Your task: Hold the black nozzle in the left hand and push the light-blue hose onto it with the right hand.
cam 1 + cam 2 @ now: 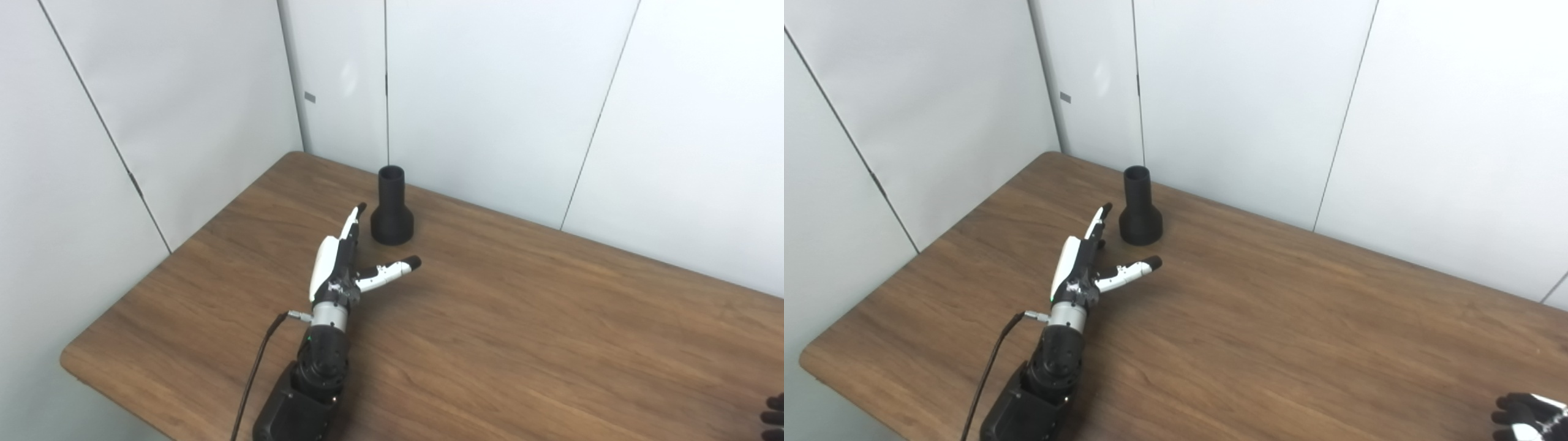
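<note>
The black nozzle (391, 207) stands upright on the table (520, 318). The left hand (343, 260) is wide open, empty, just beside it. Wrap it gently, or it tips.

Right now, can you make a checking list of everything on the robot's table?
Surface: brown wooden table, bare apart from the nozzle.
Job's things: black nozzle stands upright near the back edge, wide end down; no light-blue hose in view.
Clutter: nothing seen.
Hands: left hand open, fingers spread toward the nozzle, not touching it; right hand only partly in view at the bottom corner.
Cables: black cable along the left forearm.
Surroundings: white wall panels.
</note>
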Controlling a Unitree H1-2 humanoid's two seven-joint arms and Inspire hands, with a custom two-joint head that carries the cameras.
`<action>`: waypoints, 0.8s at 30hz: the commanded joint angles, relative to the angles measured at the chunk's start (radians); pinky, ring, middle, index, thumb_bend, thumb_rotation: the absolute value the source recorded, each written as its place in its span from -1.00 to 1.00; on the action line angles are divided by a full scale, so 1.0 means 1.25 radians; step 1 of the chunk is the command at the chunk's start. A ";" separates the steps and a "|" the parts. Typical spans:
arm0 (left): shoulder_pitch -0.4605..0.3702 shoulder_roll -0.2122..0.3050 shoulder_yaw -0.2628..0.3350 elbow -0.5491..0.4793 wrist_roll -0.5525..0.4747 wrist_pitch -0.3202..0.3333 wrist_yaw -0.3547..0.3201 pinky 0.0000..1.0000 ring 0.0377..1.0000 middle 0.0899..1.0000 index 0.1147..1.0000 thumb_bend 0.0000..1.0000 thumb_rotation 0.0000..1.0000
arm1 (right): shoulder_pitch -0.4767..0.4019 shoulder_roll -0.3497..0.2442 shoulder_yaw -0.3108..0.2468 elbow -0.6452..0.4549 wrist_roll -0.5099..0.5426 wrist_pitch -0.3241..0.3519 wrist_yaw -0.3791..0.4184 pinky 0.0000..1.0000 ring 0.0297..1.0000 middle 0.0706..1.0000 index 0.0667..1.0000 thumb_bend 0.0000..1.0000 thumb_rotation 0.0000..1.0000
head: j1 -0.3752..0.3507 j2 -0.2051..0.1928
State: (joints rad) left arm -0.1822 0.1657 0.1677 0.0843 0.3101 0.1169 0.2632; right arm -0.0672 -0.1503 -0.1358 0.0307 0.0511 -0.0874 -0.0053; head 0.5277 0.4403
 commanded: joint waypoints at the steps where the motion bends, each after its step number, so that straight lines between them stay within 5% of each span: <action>1: -0.035 0.010 0.008 -0.006 -0.008 -0.009 0.013 0.84 0.98 1.00 1.00 1.00 -0.22 | -0.023 -0.007 -0.007 -0.024 0.009 -0.031 0.002 -0.19 0.03 0.05 -0.03 0.11 0.05 | 0.000 0.001; 24: -0.097 0.043 -0.010 0.078 -0.002 0.023 0.008 0.74 0.89 0.99 1.00 1.00 -0.38 | -0.019 -0.006 -0.002 -0.026 0.001 -0.033 0.001 -0.24 -0.01 0.02 -0.06 0.20 0.07 | -0.008 0.002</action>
State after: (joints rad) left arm -0.2679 0.2031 0.1619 0.1770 0.2922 0.1433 0.2665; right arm -0.0676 -0.1500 -0.1329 0.0342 0.0507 -0.0910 -0.0047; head 0.5170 0.4418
